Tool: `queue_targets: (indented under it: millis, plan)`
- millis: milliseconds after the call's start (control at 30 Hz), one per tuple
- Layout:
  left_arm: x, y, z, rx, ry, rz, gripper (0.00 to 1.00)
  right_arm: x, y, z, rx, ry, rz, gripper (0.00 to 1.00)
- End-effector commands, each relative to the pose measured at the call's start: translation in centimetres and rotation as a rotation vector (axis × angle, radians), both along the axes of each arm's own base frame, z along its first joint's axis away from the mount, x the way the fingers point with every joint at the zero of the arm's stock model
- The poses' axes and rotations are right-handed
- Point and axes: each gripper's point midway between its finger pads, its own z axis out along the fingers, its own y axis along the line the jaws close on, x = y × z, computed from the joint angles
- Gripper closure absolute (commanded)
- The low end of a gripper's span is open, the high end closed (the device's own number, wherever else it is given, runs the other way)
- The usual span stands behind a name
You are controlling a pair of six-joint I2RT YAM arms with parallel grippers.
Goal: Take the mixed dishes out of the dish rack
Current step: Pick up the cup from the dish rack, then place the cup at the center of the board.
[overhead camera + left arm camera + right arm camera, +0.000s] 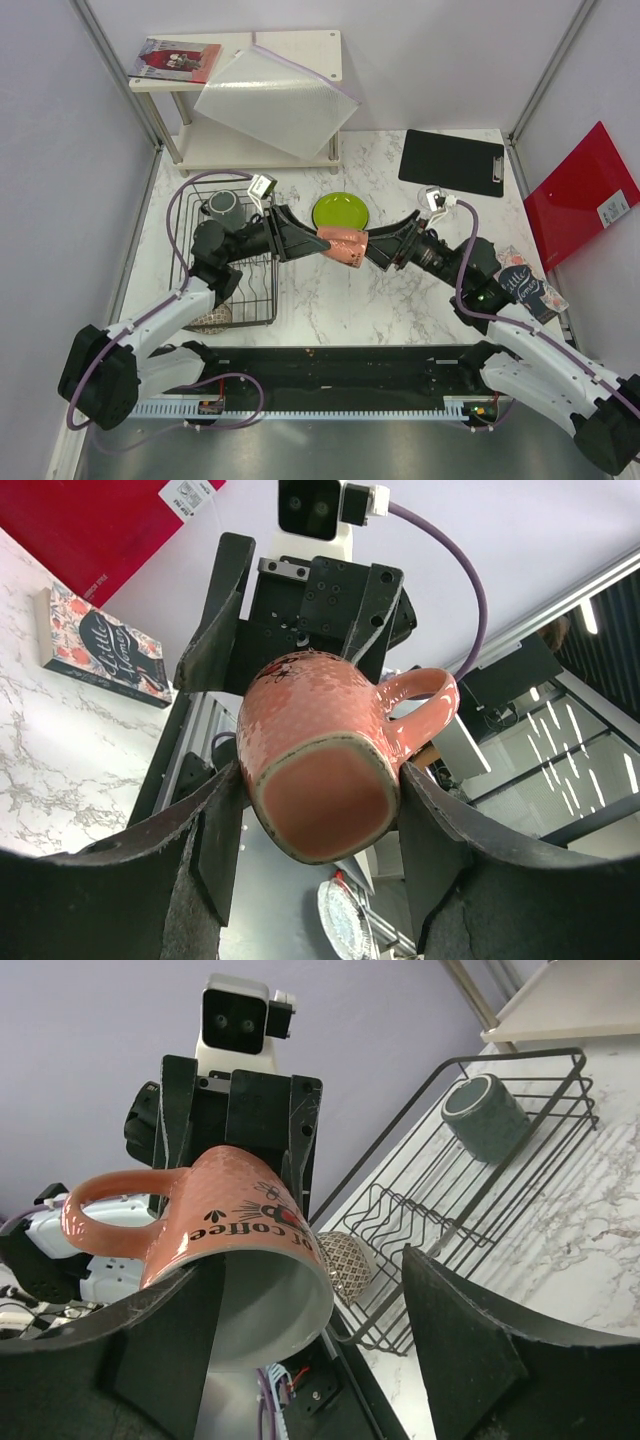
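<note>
— What is going on here?
— Start big. The table (pixel 400 290) has the dish rack (pixel 255 290) on its left side. The lime-green plate (pixel 340 211) lies on the table just beside the rack, already out
— What is in the rack?
— The dark mug (pixel 223 206) stands at the far end. The brown speckled bowl (pixel 210 318) sits at the near end. Both need to come out
— And the small pink cup (pixel 343 246)?
— It is up in the air, lying on its side, over the table near the green plate
— Who has it?
— The left jaws are closed on its bottom end and hold it. The right jaws stand wide around its mouth end. There is a gap on one side, so I think they do not hold it yet
— So which step is this?
— It looks like a pass of the cup from left to right
— What comes next?
— I think the right jaws must close on the cup first. Only then should the left jaws let go, or the cup could fall. After that the cup needs a bare spot on the table
</note>
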Motion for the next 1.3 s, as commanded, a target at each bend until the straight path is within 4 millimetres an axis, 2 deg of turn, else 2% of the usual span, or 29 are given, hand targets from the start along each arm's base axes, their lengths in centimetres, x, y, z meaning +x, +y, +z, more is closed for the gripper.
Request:
queue_targets:
  millis: [0,100,133,200,233,300,333,367,400,467,500,533,567,667,700,833,867,900,933,967,1033,1067,1133,1167,1267]
  plan:
    - [-0.3,-0.5,2.6,-0.056,-0.126,0.002,0.98,-1.1,1.0,3.4,0.08,-0.076,0.096,0.24]
    - [-0.3,-0.7,2.3,-0.05,-0.12,-0.006,0.98,-1.2,1.3,2.9,0.076,-0.067,0.112,0.39]
    - [-0.3,-0.8,2.3,-0.049,-0.121,-0.007,0.98,-1.2,1.3,2.8,0.075,-0.067,0.11,0.51]
    - [-0.2,-0.8,2.0,-0.041,-0.115,-0.009,0.98,-1.1,1.1,2.4,0.068,-0.061,0.095,0.63]
    - [-0.2,-0.9,1.9,-0.036,-0.112,-0.011,0.98,-1.0,1.1,2.3,0.065,-0.059,0.089,0.74]
    - [0.0,-1.0,1.3,-0.014,-0.1,-0.006,0.98,-0.9,0.7,2.1,0.054,-0.059,0.064,0.84]
    - [0.1,-1.1,1.3,-0.006,-0.102,-0.001,0.98,-0.8,0.6,2.1,0.05,-0.063,0.051,0.94]
    - [0.3,-1.2,1.4,0.004,-0.112,0.001,0.96,-0.8,0.4,2.1,0.044,-0.061,0.041,0.99]
    - [0.7,-1.3,0.5,0.053,-0.111,0.011,0.81,-0.6,0.0,2.0,0.031,-0.056,0.014,1.0]
    - [1.1,-1.4,1.3,0.104,-0.148,0.032,0.59,-0.4,-0.4,1.9,0.001,-0.074,-0.018,1.0]
    - [2.0,-1.3,-0.1,0.179,-0.145,0.075,0.42,-0.3,-1.0,2.0,-0.01,-0.069,-0.051,1.0]
    - [2.3,-1.1,-0.1,0.207,-0.15,0.104,0.34,-0.3,-1.3,2.0,-0.029,-0.086,-0.069,1.0]
    - [2.7,-1.0,0.9,0.218,-0.177,0.136,0.29,-0.2,-1.6,2.1,-0.039,-0.09,-0.09,1.0]
    - [3.6,-0.5,0.9,0.264,-0.201,0.203,0.2,-0.4,-2.7,2.7,-0.066,-0.108,-0.139,1.0]
    - [4.4,-0.2,0.7,0.279,-0.199,0.25,0.02,-0.4,-3.0,2.8,-0.07,-0.111,-0.147,1.0]
    - [6.9,1.3,-0.6,0.357,-0.126,0.418,0.01,-0.1,-4.2,3.2,-0.103,-0.118,-0.216,1.0]
    - [7.2,2.0,-1.4,0.392,-0.091,0.456,0.01,0.3,-5.0,4.1,-0.109,-0.137,-0.272,1.0]
    - [8.6,3.0,-1.9,0.42,-0.067,0.554,0.01,0.8,-5.5,3.1,-0.152,-0.101,-0.305,1.0]
    - [9.1,3.7,-2.6,0.447,-0.044,0.597,0.01,1.4,-6.2,3.2,-0.177,-0.094,-0.351,1.0]
    - [9.3,4.4,-3.7,0.493,-0.011,0.631,0.01,3.1,-8.1,1.6,-0.269,-0.004,-0.482,1.0]
    - [10.4,5.9,-4.8,0.547,0.026,0.728,0.01,4.8,-10.4,-0.1,-0.405,0.064,-0.622,1.0]
    - [10.5,6.4,-6.0,0.589,0.064,0.746,0.01,6.2,-12.5,-1.8,-0.541,0.153,-0.744,1.0]
    - [10.8,6.9,-6.8,0.628,0.091,0.771,0.01,7.6,-14.8,-3.8,-0.672,0.234,-0.853,1.0]
    - [10.8,7.0,-7.4,0.649,0.105,0.767,0.01,8.7,-16.6,-5.1,-0.726,0.296,-0.915,1.0]
    - [10.4,7.1,-8.7,0.698,0.147,0.746,0.01,9.6,-18.2,-6.3,-0.685,0.376,-0.955,1.0]
